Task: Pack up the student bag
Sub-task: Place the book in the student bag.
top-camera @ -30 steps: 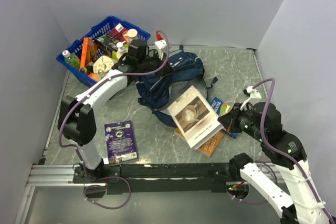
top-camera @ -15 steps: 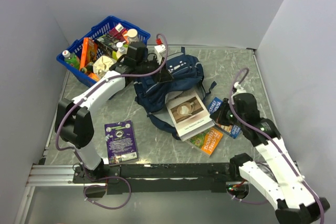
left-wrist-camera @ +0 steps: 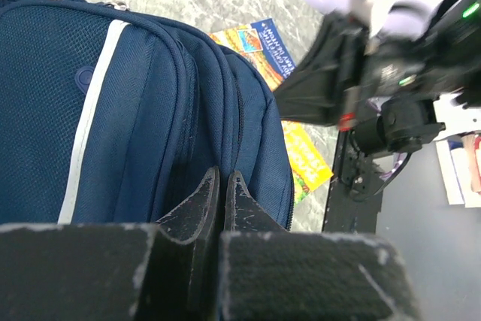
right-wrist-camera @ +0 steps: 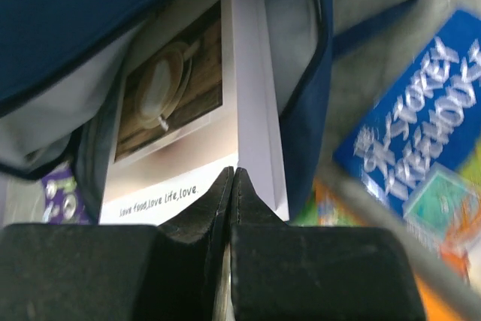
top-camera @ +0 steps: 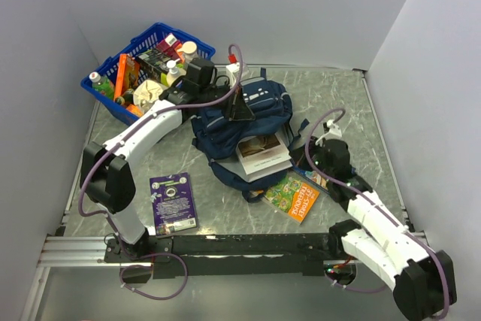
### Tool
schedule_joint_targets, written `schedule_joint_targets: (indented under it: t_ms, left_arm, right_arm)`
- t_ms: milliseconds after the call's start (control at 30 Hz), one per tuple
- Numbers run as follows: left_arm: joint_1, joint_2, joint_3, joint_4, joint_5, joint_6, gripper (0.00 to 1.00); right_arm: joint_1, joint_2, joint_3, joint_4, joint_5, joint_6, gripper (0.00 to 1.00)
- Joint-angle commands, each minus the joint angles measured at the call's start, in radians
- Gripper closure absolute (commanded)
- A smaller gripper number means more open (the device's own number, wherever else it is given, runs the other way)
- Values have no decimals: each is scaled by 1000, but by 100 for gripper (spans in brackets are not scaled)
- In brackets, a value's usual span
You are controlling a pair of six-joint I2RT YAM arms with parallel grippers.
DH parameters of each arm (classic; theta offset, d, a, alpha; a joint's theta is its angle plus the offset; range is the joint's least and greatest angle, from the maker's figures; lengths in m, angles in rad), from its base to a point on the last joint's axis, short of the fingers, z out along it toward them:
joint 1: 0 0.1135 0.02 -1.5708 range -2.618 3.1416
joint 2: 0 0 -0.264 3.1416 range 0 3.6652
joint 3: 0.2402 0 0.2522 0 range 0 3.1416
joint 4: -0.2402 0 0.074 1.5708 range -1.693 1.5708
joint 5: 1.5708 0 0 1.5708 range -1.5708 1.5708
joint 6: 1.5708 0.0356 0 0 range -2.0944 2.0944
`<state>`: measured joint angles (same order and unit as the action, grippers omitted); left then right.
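right gripper (right-wrist-camera: 233, 177) is fully closed with nothing in it. its tips are butted against the near edge of a white book (right-wrist-camera: 188, 110) with a coffee cup on the cover, so it reads as a shove, not a grab. that book is about halfway into the mouth of the student bag (top-camera: 222, 127), lying over the lower lip of the opening. left gripper (left-wrist-camera: 222, 186) is clamped tight too, right at the zip seam on top of the bag. it looks to be pinching a fold of fabric there to hold the mouth up, though the wrist view doesn't show the pinch itself clearly

bag sits around the middle of the tabletop (top-camera: 342, 103), a bit toward the far edge. blue basket (top-camera: 105, 103) of stuff is in the far left corner and a purple book (top-camera: 173, 202) is by the near edge on the left. an orange book (top-camera: 294, 195) and a blue book (right-wrist-camera: 421, 133) are just beside the bag on its right

my guess on handling: the bag is soft and floppy, so the opening will sag shut if it's let go, and the whole thing may slide if the book gets pushed hard. best holds are the stitched zip edge or a strap, not the loose panel
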<state>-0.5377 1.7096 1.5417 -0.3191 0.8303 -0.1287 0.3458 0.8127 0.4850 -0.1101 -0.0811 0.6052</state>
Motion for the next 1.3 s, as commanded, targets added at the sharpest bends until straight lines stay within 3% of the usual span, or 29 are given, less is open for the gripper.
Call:
schedule_joint_targets:
  t_ms: [0, 167, 367, 467, 533, 567, 600, 633, 667, 767, 867, 900, 1000, 1033, 1100, 1133, 1267]
  left_arm:
    - [-22, -65, 100, 130, 99, -98, 99]
    - [-53, -61, 123, 126, 102, -114, 99]
    - [-56, -74, 121, 86, 86, -68, 99]
    - [-54, -73, 112, 75, 81, -49, 99]
    - [-56, -73, 109, 72, 79, -42, 99]
    - [-56, -73, 109, 66, 78, -37, 99]
    - [-56, -73, 112, 64, 76, -35, 99]
    - [-56, -71, 113, 63, 75, -35, 99]
    - [-56, -71, 113, 64, 73, -37, 99]
    - [-54, -68, 116, 66, 69, -38, 99]
    - [-48, -71, 121, 66, 66, -43, 99]
    - [-42, -71, 127, 72, 63, -46, 99]
    - [-30, -67, 141, 83, 49, -63, 99]
    - [-28, -64, 146, 86, 44, -66, 99]
    - [-25, -62, 161, 83, 41, -65, 99]
    - [-24, -61, 167, 83, 38, -65, 99]
    - [-22, -59, 189, 75, 43, -65, 99]
  right_arm:
    - [-1, 60, -132, 570, 107, 5, 100]
    - [53, 305, 7, 688, 133, 8, 100]
    - [114, 355, 96, 794, 141, -74, 100]
    - [139, 379, 106, 756, 240, -76, 100]
    - [171, 401, 161, 571, 404, -65, 100]
    - [176, 437, 180, 531, 397, -64, 100]
    - [179, 451, 211, 502, 389, -65, 91]
    - [180, 474, 228, 419, 389, -49, 64]
    - [180, 485, 253, 361, 388, -32, 52]
    - [191, 453, 299, 205, 371, 7, 27]
    - [191, 329, 199, 234, 315, 16, 16]
    - [193, 298, 154, 237, 298, 13, 16]
    - [217, 206, 83, 240, 248, 19, 33]
    - [228, 165, 60, 253, 236, 19, 46]
    - [257, 143, -9, 302, 206, 43, 58]
    - [278, 157, -19, 302, 198, 57, 74]
    - [306, 220, -55, 323, 167, 99, 96]
